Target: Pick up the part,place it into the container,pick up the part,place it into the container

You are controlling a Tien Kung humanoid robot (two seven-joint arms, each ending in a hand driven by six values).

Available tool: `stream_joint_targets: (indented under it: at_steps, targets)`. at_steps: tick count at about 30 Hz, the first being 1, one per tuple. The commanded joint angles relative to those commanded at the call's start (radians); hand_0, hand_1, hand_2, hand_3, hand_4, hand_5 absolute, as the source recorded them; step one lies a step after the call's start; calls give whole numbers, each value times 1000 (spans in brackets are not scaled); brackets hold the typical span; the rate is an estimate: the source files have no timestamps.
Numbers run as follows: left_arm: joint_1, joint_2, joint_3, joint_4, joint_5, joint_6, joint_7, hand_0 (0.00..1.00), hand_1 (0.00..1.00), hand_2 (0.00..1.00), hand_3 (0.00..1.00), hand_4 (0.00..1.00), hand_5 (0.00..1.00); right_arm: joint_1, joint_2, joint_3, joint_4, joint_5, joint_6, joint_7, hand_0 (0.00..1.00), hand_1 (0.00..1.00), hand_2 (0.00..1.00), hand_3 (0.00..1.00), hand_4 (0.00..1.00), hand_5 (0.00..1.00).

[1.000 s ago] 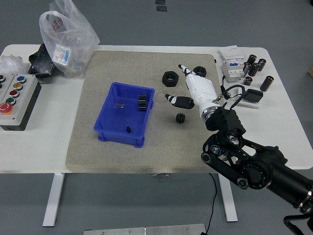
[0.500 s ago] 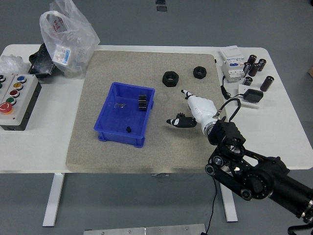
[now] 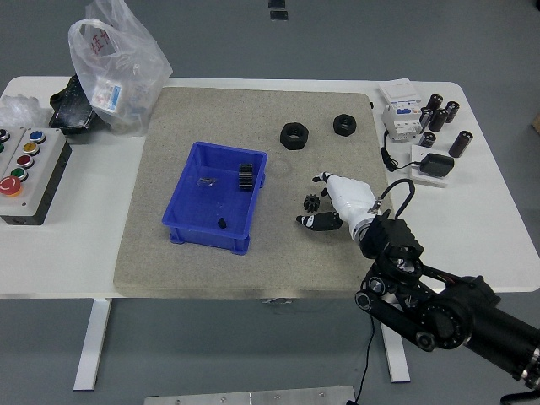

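A small black gear (image 3: 310,202) lies on the grey mat (image 3: 169,253), right of the blue container (image 3: 187,202). My right hand (image 3: 314,200), white with black fingertips, reaches in from the lower right. Its thumb (image 3: 309,222) is just below the gear and a finger (image 3: 321,179) just above it. The fingers are spread and hold nothing. The container holds a larger black gear (image 3: 245,175) at its far right wall and a tiny black part (image 3: 221,223) near its front wall. The left arm is out of view.
Two black hex nuts (image 3: 294,134) (image 3: 345,124) lie on the mat beyond the hand. Black cylinders (image 3: 439,112), a white breaker (image 3: 401,118) and a black adapter (image 3: 436,164) sit at the right. A button box (image 3: 29,164) and a plastic bag (image 3: 114,67) are at the left.
My right hand has drawn back toward the table's near edge and dropped beside the small gear, which it covered half a second ago. The gear lies where it was.
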Motion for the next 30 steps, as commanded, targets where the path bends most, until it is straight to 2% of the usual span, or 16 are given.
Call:
stream_joint_targets:
  at_steps: [3, 4, 9, 10, 14, 15, 23, 26, 30]
  targets:
    - [-1, -1, 0, 0, -1, -1, 0, 608, 631, 601, 629, 627, 264, 2, 5, -11, -8, 3, -8, 3, 254, 492, 615, 691, 382, 158]
    - [-1, -1, 1, 0, -1, -1, 0, 608, 631, 600, 630, 627, 264, 3, 6, -15, -11, 3, -10, 3, 245, 476, 558, 689, 375, 43]
    - [-3, -1, 1, 0, -3, -1, 0, 608, 631, 600, 630, 627, 264, 5, 8, -26, -20, 4, -21, 8, 245, 476, 558, 689, 375, 43]
    - [-3, -2, 0, 0, -2, -1, 0, 608, 631, 600, 629, 628, 265, 5, 8, -27, -21, 4, -23, 9, 242, 466, 514, 688, 373, 8]
    - [-2, -2, -1, 0, -2, -1, 1, 608, 631, 600, 629, 628, 265, 7, 7, -25, -20, 1, -35, 14, 242, 466, 514, 688, 373, 8]
    - [-2, -2, -1, 0, -2, -1, 1, 608, 631, 601, 630, 628, 266, 7, 6, -25, -18, 0, -39, 16, 232, 457, 502, 685, 320, 2]
    - [-4, 0, 6, 0, -10, -1, -1, 608, 631, 602, 630, 627, 264, 38, 10, -37, 0, 3, -79, 34, 230, 457, 496, 689, 304, 2]
    - [-3, 1, 7, 0, -11, -1, 0, 608, 631, 602, 630, 627, 264, 73, 23, -60, 12, 9, -100, 44, 230, 457, 496, 689, 304, 2]
    - [-5, 3, 13, 0, -17, -1, 1, 608, 631, 602, 632, 629, 266, 129, 61, -98, 45, -1, -110, 49, 225, 456, 484, 690, 313, 2]
